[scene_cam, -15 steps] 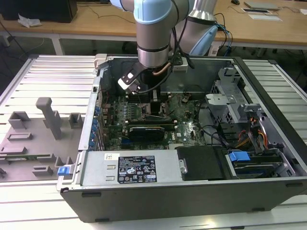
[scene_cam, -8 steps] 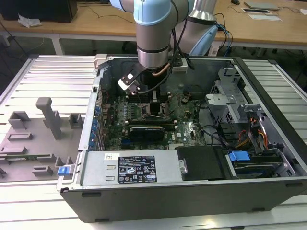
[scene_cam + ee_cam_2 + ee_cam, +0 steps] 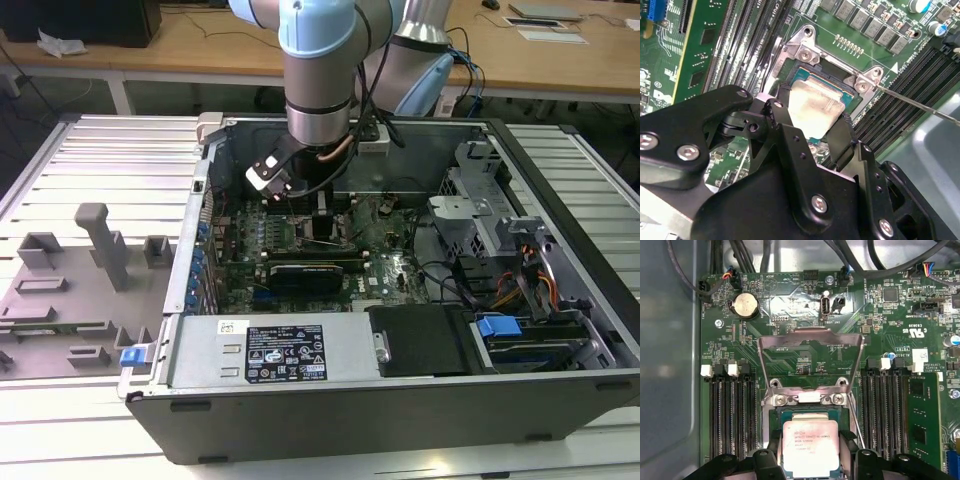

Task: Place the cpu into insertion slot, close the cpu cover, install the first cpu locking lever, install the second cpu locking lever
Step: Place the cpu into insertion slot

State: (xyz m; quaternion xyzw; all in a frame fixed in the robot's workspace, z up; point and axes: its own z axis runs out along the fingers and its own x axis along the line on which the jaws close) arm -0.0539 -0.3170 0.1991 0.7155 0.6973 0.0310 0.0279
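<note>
1. Claw (image 3: 809, 125): I read its two fingers (image 3: 777, 117) as clamped on opposite edges of the cpu (image 3: 815, 105), with the pale metal top facing up.

2. Governing relation: the insertion slot (image 3: 817, 79) lies straight beneath the claw, along its approach line and not off to either side. The cpu is near square (no long axis to speak of), so edge alignment decides the fit. In the first wrist view its edges run parallel to the slot frame (image 3: 807, 412).

3. I cannot tell whether the cpu is seated or hanging just above the pins.

4. Outward: the cpu cover (image 3: 810, 333) stands hinged open beyond the slot. A thin wire lever (image 3: 920, 104) is swung out beside it.

5. Views: the first wrist view gives me the cover's full outline. The second wrist view gives finger contact and a teal strip of the cpu's own board past its metal top. The exterior view places the claw (image 3: 308, 203) low inside the computer case (image 3: 330, 420), which sits on the slatted counter (image 3: 110, 150).
</note>
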